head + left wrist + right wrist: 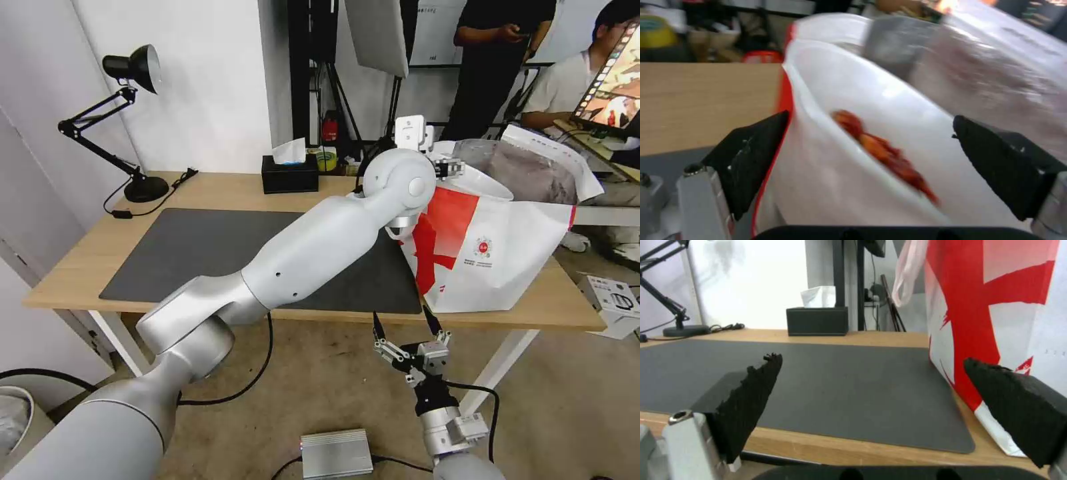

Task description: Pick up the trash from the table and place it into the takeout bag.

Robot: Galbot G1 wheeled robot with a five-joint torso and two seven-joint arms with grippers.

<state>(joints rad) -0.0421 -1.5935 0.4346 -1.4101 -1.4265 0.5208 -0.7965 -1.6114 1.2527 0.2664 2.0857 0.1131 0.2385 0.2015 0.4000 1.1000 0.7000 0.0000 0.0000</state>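
The table (80, 267) is stretching across the head view, its dark grey mat (200, 253) sitting bare in the middle. At three o'clock from the mat the takeout bag (507, 260) is standing upright, mouth gaping, foil lining showing. The left arm (313, 247) is reaching diagonally over the mat toward one o'clock, wrist sitting right at the bag's near rim. From the wrist camera, the left gripper (871, 146) is holding its fingers spread wide, and between them the white bowl (853, 110) is tipping steeply on its side, red crayfish shells (889, 156) sliding along its inner wall. Whether the fingers are touching the bowl's wall, I cannot tell; the bowl is sitting at the bag's mouth with foil behind it. Down at six o'clock, below the table's front edge, the right gripper (408, 327) is waiting, fingers parted wide and holding nothing. At twelve o'clock, the black tissue box (289, 175) is sitting by the back edge.
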